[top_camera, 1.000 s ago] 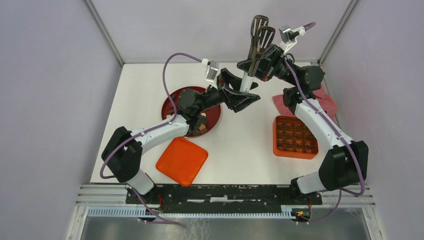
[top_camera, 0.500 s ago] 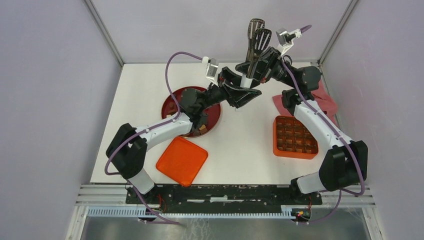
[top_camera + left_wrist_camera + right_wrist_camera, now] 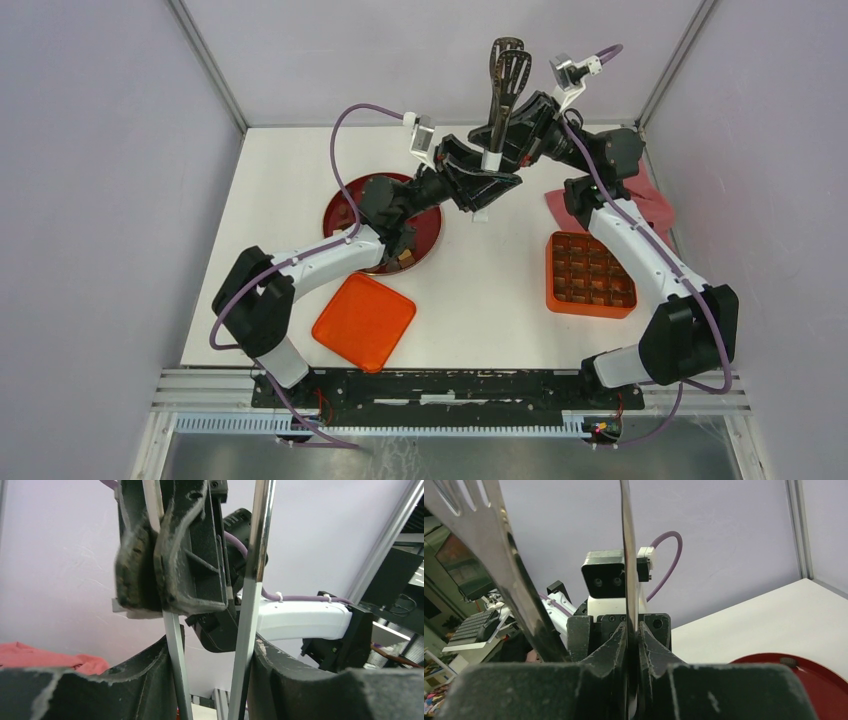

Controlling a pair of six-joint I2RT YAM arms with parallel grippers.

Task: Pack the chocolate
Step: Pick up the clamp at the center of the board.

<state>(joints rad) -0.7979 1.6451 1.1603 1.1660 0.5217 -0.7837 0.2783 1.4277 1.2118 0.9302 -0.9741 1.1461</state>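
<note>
On the white tabletop [image 3: 480, 290], the chocolate [image 3: 404, 262] lies on the red plate [image 3: 345, 195] beneath the left arm. The right fingers [image 3: 594, 680] pinch one arm of the raised tongs [image 3: 507, 70]; the left fingers [image 3: 125, 690] surround both.

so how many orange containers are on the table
2: the gridded box on the right, and the flat tray at the front left.

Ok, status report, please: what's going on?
Right pincer clamps one arm of the tongs; left pincer part open around both arms. Chocolate sits on the red plate. Left arm overhangs plate.
</note>
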